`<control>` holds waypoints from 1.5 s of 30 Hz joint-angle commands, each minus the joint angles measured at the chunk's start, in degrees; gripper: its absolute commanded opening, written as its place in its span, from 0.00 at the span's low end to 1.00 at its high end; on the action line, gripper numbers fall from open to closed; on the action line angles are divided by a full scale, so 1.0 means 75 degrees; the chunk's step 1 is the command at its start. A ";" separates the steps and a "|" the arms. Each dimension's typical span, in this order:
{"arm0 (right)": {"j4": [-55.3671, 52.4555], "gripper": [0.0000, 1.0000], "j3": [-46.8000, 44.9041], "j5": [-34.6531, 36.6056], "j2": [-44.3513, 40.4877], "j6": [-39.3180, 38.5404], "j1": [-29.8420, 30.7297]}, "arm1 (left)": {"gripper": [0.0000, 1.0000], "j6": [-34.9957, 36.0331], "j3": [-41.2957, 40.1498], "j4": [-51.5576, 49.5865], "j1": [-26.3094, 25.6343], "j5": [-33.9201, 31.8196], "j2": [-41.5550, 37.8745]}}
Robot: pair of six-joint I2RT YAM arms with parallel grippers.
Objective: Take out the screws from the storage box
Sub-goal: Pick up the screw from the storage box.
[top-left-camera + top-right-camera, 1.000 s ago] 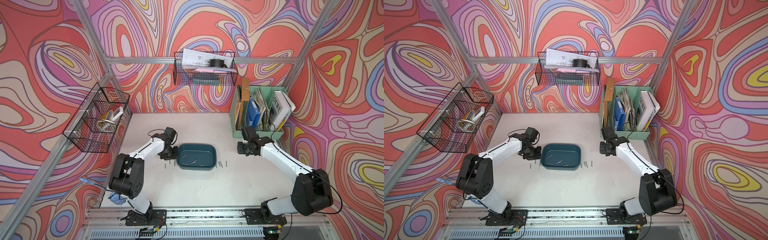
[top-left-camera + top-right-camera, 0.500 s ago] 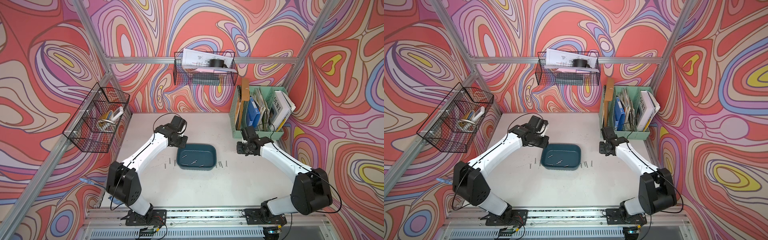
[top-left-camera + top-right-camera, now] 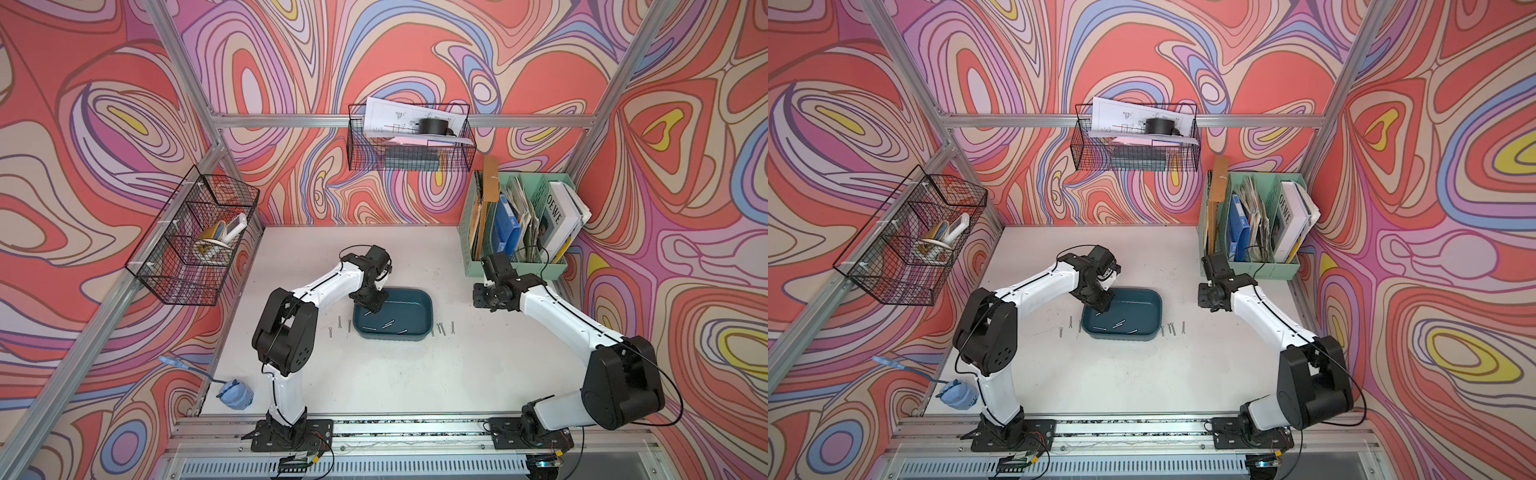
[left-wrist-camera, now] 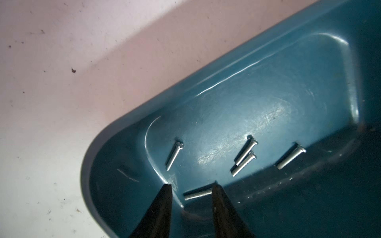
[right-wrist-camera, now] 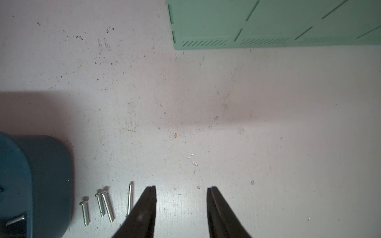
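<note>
Since a second ago the left hand has travelled from the worktop on the left of the storage box, past the box's far left corner, and down into its left end. The right hand has kept its place.

Left wrist view: the left hand has its fingers parted by a moderate gap and clamps nothing. Between the tips, by a rounded corner of the storage box, lies one screw. One end of it passes behind a finger; the other stops short of the opposite finger. Four more screws lie loose on the box floor beyond, two of them touching side by side.

Both top views: the storage box sits mid-worktop between the two arms. Three screws lie on the worktop just beside its left end, and further screws lie just beside its right end.

Right wrist view: the right hand is likewise part open and empty, over bare worktop near the mint green file organizer. Four screws lie on the worktop between one finger and the storage box.
</note>
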 commanded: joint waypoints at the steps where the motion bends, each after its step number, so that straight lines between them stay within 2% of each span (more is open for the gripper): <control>1: 0.0007 0.42 -0.0075 -0.0010 0.0004 0.0055 -0.0043 | 0.38 0.0196 -0.0239 0.0049 0.0037 -0.0225 0.0204; 9: -0.0033 0.42 -0.0064 -0.0016 -0.0001 0.0031 -0.0040 | 0.44 0.0395 -0.0388 0.0223 0.0107 -0.0448 0.0435; 14: -0.0081 0.42 -0.0024 -0.0056 0.0029 0.0043 -0.0040 | 0.38 0.0228 -0.0389 0.0479 0.0167 -0.0562 0.0590; 25: -0.0129 0.42 -0.0041 -0.0072 -0.0018 0.0117 -0.0041 | 0.33 0.0160 -0.0362 0.0685 0.0278 -0.0585 0.0992; 39: -0.0129 0.41 -0.0065 -0.0098 -0.0057 0.0171 -0.0042 | 0.04 -0.0387 -0.0504 0.0612 0.0292 0.0027 0.0848; 41: -0.0110 0.41 -0.0065 -0.0091 -0.0056 0.0172 -0.0041 | 0.00 -0.0436 -0.0405 0.0554 0.0283 0.0045 0.0783; 45: -0.0105 0.41 -0.0072 -0.0092 -0.0072 0.0183 -0.0040 | 0.00 -0.0518 -0.0107 0.0330 0.0280 0.0055 0.0594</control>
